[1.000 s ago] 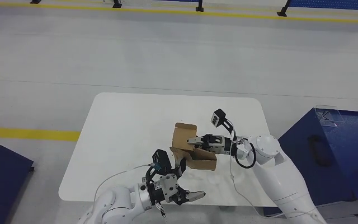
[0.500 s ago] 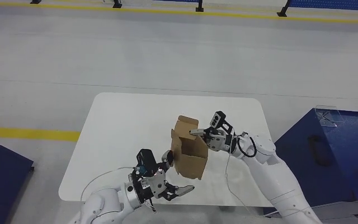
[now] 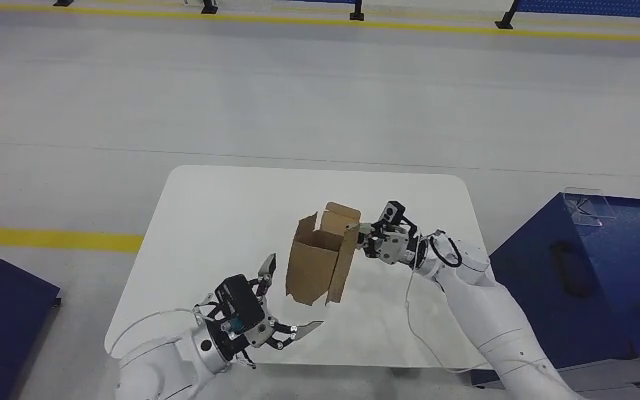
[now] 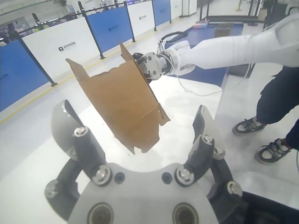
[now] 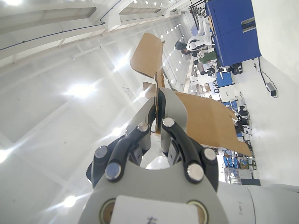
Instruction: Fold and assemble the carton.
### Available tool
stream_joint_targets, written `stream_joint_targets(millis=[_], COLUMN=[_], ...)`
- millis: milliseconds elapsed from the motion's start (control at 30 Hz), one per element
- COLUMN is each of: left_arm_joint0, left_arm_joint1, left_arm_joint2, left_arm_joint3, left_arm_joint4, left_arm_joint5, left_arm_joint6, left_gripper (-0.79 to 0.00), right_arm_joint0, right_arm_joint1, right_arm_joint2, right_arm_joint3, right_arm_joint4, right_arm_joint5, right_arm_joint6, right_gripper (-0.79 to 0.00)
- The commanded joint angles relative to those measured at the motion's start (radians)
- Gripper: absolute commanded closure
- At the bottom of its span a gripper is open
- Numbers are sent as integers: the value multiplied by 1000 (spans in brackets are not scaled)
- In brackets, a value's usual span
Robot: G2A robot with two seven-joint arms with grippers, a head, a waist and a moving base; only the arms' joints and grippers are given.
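White worktop (image 3: 210,215) with rounded corners lies under the carton (image 3: 318,262). Carton: brown cardboard, opened into a tube, tilted, flaps loose at both ends. It hangs over the worktop's middle, a bit toward the right arm's side. Its lower end looks lifted off the surface, but contact is hard to tell. Right tool (image 5: 157,99) is at the carton's upper end, its 2 fingers clenched on a side wall edge just below a top flap, with cardboard pinched between them. Left tool (image 4: 133,108) is near the carton's lower end, on the side away from the right tool, its 2 fingers spread wide, released, touching nothing.
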State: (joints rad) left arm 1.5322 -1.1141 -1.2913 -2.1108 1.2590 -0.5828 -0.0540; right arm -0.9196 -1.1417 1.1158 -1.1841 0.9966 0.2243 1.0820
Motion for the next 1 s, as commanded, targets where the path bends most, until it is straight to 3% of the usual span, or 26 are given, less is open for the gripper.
stream_joint_targets(millis=[0,67,267,400,467,733,967], left_arm_joint0=[0,2,105,120,111,62,48], left_arm_joint1=[0,-3,-21,-32,-39,-57,-70], left_arm_joint2=[-4,-32,-3,59,102,225,281], left_arm_joint3=[2,-23,-21,0,1,8,6], left_arm_joint4=[7,119,341,501,554,733,864], left_arm_joint5=[16,156,580,734,777,807,864], left_arm_joint6=[-1,30,293,333,326,314,273], left_gripper=[-785,-785,-785,-785,-785,-785,-785], right_arm_joint0=[-14,-16,-24,-25,-21,-21,-27], right_arm_joint1=[-3,-6,-13,-21,-24,-35,-40], right_arm_joint2=[7,23,62,62,57,37,34], right_arm_joint3=[-15,-10,26,51,62,69,64], right_arm_joint4=[51,111,271,351,365,354,344], right_arm_joint5=[18,33,67,125,147,144,144], right_arm_joint6=[-13,-7,77,116,127,131,132], right_gripper=[0,0,0,0,0,0,0])
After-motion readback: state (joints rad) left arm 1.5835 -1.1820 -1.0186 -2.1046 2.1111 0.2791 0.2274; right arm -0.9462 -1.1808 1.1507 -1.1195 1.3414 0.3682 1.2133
